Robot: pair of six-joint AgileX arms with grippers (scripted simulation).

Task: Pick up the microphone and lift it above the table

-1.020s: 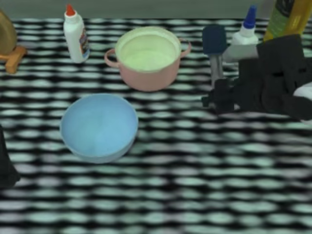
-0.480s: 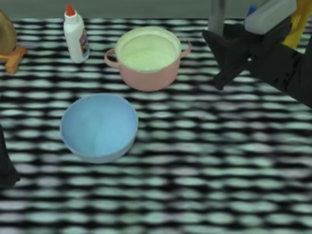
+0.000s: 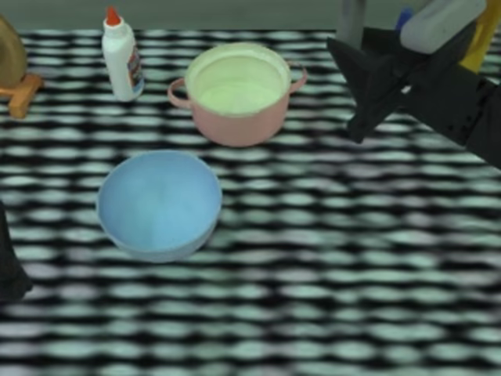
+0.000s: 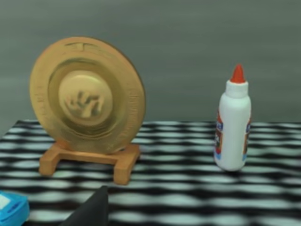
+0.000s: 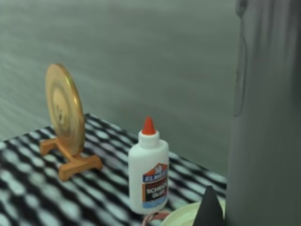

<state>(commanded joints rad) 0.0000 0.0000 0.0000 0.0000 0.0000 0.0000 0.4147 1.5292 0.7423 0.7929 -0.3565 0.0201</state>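
Observation:
The microphone's grey handle (image 3: pixel 350 19) stands upright at the top view's back right, well above the striped table (image 3: pixel 313 258); its navy head is cut off by the picture's edge. My right gripper (image 3: pixel 365 61) is shut on the handle. Seen from the right wrist, the handle (image 5: pixel 268 117) fills the side of the picture as a tall grey column, with one dark fingertip (image 5: pixel 210 207) beside it and the other hidden. My left arm (image 3: pixel 8 266) is parked at the table's left edge, and one of its fingertips (image 4: pixel 91 212) shows with only table beside it.
A pink pot (image 3: pixel 237 92) stands just left of the raised gripper, and a blue bowl (image 3: pixel 159 204) sits in front of it. At the back left are a red-capped glue bottle (image 3: pixel 123 59) and a gold plate on a wooden stand (image 3: pixel 12 63). A blue-capped bottle (image 3: pixel 403 19) and a yellow bottle (image 3: pixel 481 39) stand behind the right arm.
The right gripper has risen from table level with the microphone, whose head has left the top view. Over the last half second it barely shifted. The left arm has stayed still.

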